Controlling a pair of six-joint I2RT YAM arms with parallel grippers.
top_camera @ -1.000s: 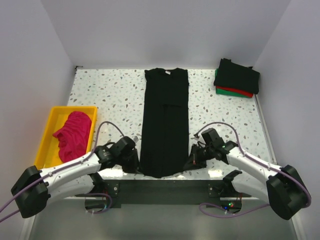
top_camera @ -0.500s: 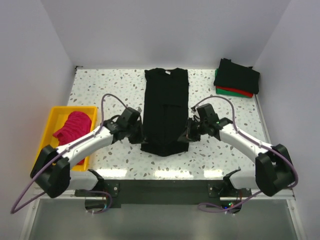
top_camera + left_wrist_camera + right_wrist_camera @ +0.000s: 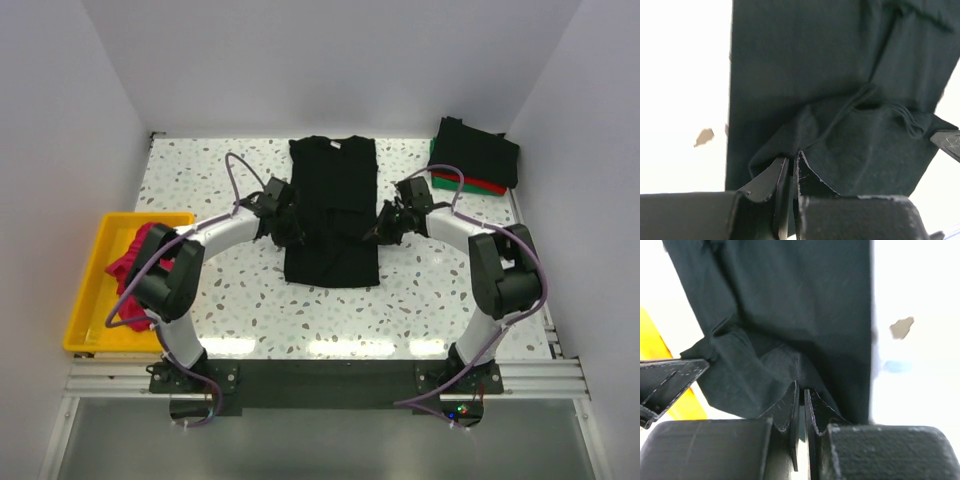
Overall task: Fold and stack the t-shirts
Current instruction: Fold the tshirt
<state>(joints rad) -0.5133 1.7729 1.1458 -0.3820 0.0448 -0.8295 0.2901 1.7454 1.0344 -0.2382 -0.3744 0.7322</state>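
Left gripper (image 3: pixel 790 167) and right gripper (image 3: pixel 801 395): each pinching a hem corner of black shirt (image 3: pixel 333 175), holding it doubled over, likely halving its length for stacking.

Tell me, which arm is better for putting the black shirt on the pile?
Probably the right. The right claw pinches the black shirt on the side nearest the folded pile in the far right corner. The left claw pinches the opposite edge, farther from that pile.
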